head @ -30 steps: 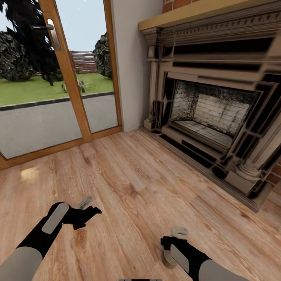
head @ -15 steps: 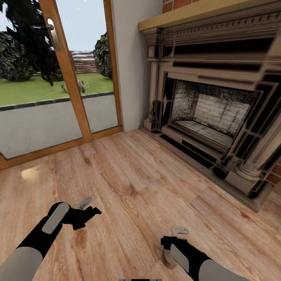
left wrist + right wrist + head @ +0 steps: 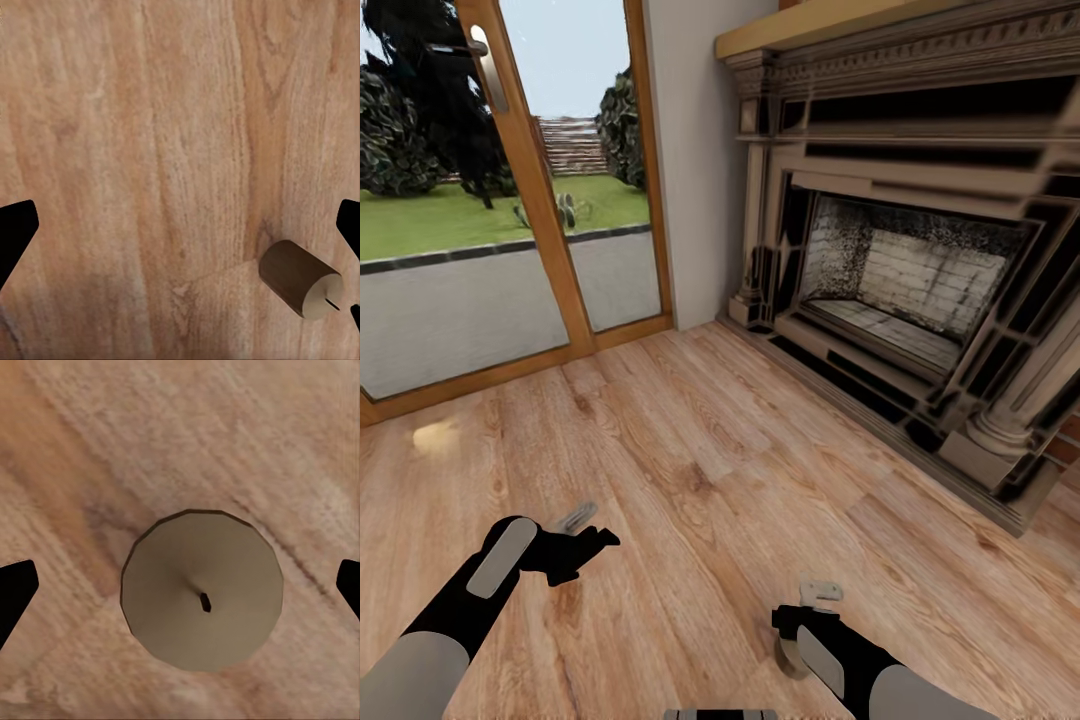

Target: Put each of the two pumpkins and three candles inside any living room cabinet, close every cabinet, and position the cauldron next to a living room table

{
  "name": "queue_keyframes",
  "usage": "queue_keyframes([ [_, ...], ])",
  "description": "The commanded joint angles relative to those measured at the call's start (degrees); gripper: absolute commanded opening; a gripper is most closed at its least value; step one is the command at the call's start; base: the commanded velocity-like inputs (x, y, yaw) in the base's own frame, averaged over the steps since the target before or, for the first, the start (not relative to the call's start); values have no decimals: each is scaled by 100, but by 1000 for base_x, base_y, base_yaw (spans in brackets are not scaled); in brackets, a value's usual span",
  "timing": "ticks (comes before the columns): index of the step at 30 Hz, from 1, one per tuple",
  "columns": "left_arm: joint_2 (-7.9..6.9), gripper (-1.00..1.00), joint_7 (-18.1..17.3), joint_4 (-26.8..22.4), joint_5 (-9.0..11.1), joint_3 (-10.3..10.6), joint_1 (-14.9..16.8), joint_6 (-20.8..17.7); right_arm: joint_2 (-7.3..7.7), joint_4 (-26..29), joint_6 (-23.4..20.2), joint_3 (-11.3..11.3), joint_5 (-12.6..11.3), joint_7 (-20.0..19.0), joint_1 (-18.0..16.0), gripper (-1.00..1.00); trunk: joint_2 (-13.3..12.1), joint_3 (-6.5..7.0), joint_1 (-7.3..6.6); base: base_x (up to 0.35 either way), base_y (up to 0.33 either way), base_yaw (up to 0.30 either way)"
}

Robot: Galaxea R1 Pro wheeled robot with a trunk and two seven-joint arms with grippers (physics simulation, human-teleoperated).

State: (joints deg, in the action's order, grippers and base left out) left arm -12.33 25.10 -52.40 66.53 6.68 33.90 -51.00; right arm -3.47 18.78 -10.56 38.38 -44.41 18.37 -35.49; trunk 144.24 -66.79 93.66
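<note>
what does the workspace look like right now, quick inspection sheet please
surface: light wood plank floor
job's things: one candle upright on the floor, below the right claw; a candle in the left wrist view, cannot tell if it is the same one
clutter: nothing seen
claws: left claw open, empty; right claw open above the candle
cables: nothing seen
surroundings: fireplace surround, glass door onto a garden
</note>
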Motion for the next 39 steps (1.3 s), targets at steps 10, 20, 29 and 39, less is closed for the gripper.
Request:
queue_keyframes([
  [10,-6,100,56,-7,63,18,3,-6,4,12,-25,47,-33,44,-7,100,16,-227,24,0,0,0],
  [20,-119,100,-1043,24,66,-3,-14,-389,4,12,-25,47,-33,44,-6,100,29,-449,50,0,0,0],
  [29,-475,100,-2811,58,17,39,-69,-592,4,12,-25,47,-33,41,-7,100,36,-559,63,0,0,0],
  [39,-447,100,-2850,55,10,64,-76,-589,4,12,-25,47,-33,41,-4,100,36,-559,63,41,0,0],
])
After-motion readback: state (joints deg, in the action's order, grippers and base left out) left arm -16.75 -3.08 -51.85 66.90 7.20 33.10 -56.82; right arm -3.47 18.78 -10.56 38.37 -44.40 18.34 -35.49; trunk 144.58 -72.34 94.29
